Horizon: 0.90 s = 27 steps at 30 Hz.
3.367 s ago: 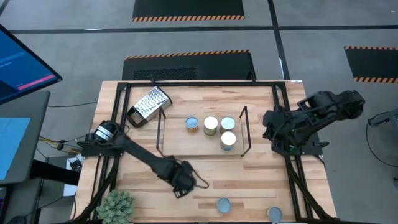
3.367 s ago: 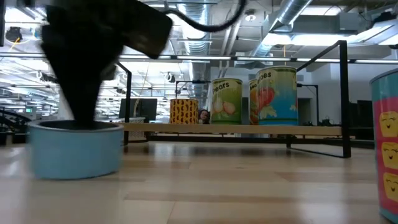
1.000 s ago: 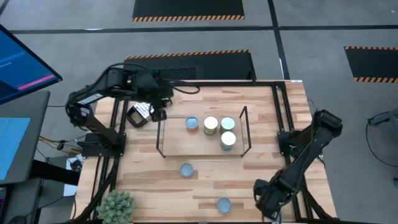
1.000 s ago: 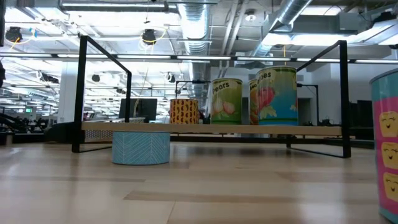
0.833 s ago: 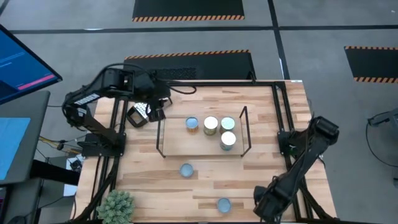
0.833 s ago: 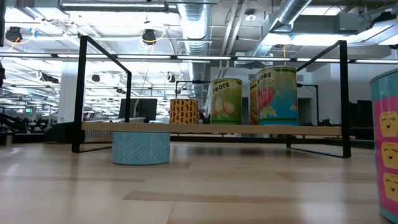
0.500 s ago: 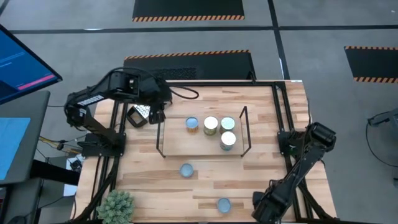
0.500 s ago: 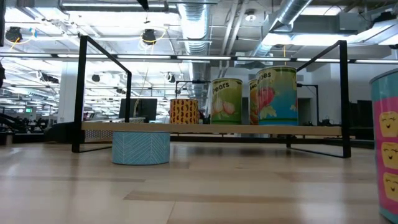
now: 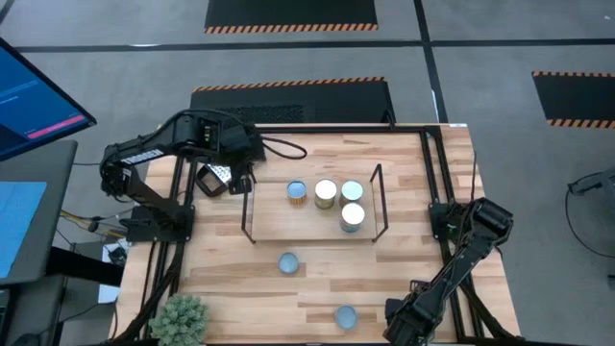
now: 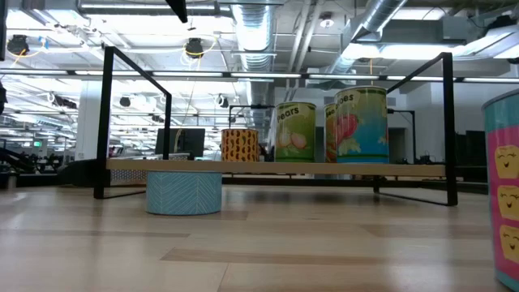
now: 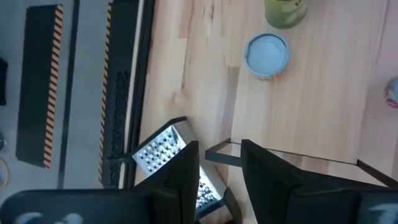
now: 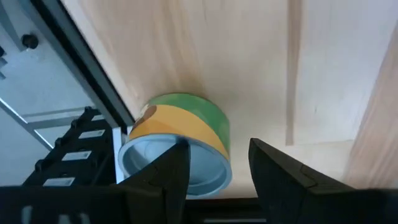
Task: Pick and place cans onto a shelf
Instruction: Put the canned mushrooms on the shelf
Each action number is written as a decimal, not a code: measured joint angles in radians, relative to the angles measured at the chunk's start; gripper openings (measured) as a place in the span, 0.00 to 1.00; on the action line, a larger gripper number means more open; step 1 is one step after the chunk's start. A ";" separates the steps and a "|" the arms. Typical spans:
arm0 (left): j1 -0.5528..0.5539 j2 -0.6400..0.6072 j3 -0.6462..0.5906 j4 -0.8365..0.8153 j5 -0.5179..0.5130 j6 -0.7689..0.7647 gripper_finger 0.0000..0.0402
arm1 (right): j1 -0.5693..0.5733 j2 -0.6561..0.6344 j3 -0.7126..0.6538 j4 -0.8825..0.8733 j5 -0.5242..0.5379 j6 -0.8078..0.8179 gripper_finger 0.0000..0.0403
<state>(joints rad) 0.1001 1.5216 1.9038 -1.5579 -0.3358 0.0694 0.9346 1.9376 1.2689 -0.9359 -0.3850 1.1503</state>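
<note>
The black-wire shelf [image 9: 246, 207] holds several cans [image 9: 326, 194], which stand upright on its wooden floor [image 10: 276, 168]. A blue can [image 9: 287, 262] stands on the table in front of the shelf, and another [image 9: 345, 315] near the front edge. My right gripper [image 9: 396, 330] is open at the near right corner, over a green-and-yellow can [image 12: 186, 134] that stands there. One finger [image 12: 171, 174] shows in front of its lid; whether it touches, I cannot tell. My left gripper [image 9: 240, 178] hangs open above the shelf's left end, with nothing between its fingers [image 11: 186, 174].
A metal grater [image 11: 158, 152] lies at the far left, partly under my left gripper. A small plant [image 9: 181, 315] sits at the near left corner. A black frame [image 9: 434, 183] edges the table. A pink can [image 10: 503, 186] stands close to the low camera.
My right gripper has moved toward the table's near edge, coming over the can at the near right corner, and stays open. My left arm has risen and moved well toward the far edge, above the shelf's left end. The blue can in front of the shelf has moved closer to it.
</note>
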 joint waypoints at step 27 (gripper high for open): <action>-0.001 -0.199 0.000 -0.004 -0.012 -0.164 0.27 | -0.188 -0.233 -0.043 -0.161 0.129 -0.189 0.01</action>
<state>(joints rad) 0.0994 1.3222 1.9038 -1.5617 -0.3473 -0.0944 0.7468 1.7050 1.2263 -1.0969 -0.2556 0.9615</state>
